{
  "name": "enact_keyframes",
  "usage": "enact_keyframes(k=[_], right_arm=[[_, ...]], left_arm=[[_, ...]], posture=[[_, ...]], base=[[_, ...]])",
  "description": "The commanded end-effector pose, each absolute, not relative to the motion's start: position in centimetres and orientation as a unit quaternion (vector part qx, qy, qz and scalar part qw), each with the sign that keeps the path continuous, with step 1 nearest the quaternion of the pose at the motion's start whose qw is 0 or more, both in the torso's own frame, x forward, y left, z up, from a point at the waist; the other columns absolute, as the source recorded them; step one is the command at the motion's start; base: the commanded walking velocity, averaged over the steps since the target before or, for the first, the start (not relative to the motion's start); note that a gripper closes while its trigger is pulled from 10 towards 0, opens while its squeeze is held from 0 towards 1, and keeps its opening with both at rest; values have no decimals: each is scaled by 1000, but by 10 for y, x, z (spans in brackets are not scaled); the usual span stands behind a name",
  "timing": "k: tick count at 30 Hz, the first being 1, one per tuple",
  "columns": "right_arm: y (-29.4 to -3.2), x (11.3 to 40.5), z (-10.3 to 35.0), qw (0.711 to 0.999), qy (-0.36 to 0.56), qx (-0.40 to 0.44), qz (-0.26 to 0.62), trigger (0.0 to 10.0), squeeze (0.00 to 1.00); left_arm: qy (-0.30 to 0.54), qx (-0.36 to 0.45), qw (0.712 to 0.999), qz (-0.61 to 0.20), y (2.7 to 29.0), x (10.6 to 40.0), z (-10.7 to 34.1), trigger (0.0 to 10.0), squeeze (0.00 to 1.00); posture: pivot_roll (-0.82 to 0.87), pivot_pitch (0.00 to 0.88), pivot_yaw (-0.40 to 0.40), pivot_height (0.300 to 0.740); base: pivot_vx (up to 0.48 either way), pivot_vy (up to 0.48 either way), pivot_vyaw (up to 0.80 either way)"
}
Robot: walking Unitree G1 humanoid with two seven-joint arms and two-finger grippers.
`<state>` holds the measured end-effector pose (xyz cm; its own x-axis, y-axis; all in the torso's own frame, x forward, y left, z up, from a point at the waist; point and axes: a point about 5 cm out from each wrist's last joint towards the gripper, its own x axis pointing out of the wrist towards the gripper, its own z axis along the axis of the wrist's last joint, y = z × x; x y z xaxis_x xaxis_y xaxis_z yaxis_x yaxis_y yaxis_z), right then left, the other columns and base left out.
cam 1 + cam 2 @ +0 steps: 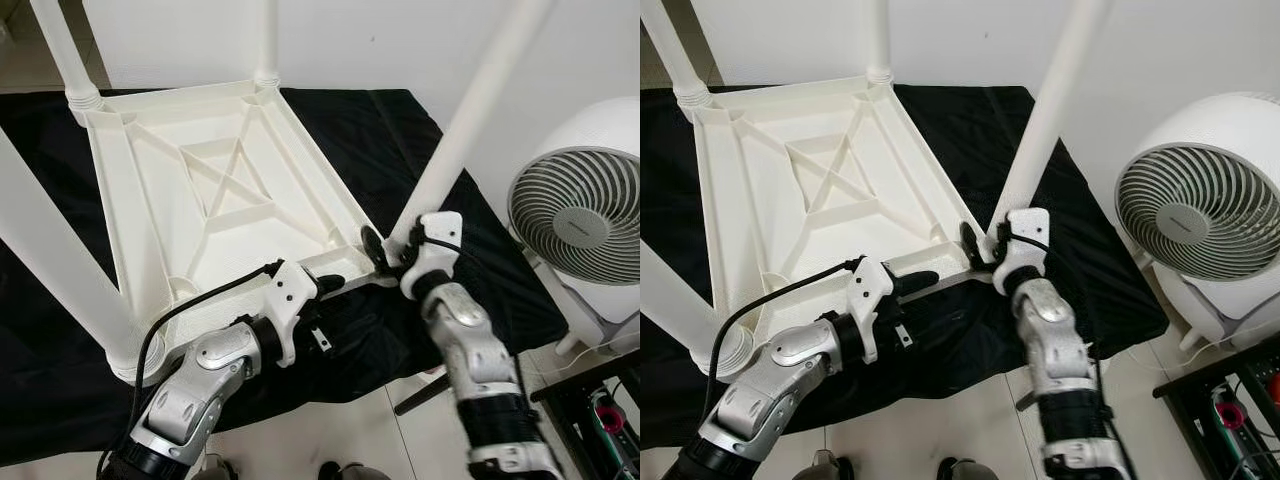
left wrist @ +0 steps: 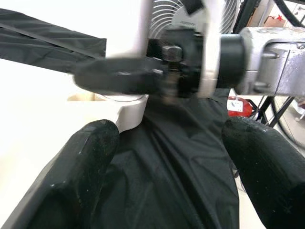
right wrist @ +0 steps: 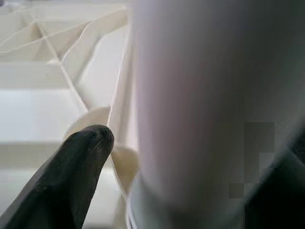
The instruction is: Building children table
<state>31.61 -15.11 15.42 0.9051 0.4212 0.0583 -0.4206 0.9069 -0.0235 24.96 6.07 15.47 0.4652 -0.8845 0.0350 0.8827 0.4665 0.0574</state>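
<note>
A white plastic children's table (image 1: 200, 190) lies upside down on a black cloth (image 1: 400, 140), with its legs pointing up. My right gripper (image 1: 388, 250) is open around the near right leg (image 1: 470, 120) just above its socket at the table's corner. In the right wrist view that leg (image 3: 190, 105) sits between the fingers (image 3: 71, 167). My left gripper (image 1: 335, 288) hovers open beside the table's near edge, just left of that corner. Its two fingertips (image 2: 81, 162) stand wide apart over the cloth, facing the right gripper (image 2: 143, 76).
Three other legs stand up at the far left (image 1: 65, 50), far right (image 1: 265, 40) and near left (image 1: 60, 270) corners. A white fan (image 1: 580, 220) stands on the floor to the right. A dark rack (image 1: 600, 400) is at the lower right. Pale floor tiles lie in front.
</note>
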Motion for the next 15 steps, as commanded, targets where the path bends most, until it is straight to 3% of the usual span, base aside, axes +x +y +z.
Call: enact_keyframes(k=[1, 15], right_arm=[[-151, 314, 148, 971, -19, -1, 237, 10000, 0], [-166, 331, 145, 932, 4, -73, 354, 10000, 0]], left_arm=[[-26, 18, 856, -516, 59, 247, 153, 10000, 0], [-31, 23, 857, -514, 61, 251, 156, 10000, 0]], posture=[[51, 108, -91, 740], [74, 84, -78, 740]], base=[[0, 0, 0], [0, 0, 0]])
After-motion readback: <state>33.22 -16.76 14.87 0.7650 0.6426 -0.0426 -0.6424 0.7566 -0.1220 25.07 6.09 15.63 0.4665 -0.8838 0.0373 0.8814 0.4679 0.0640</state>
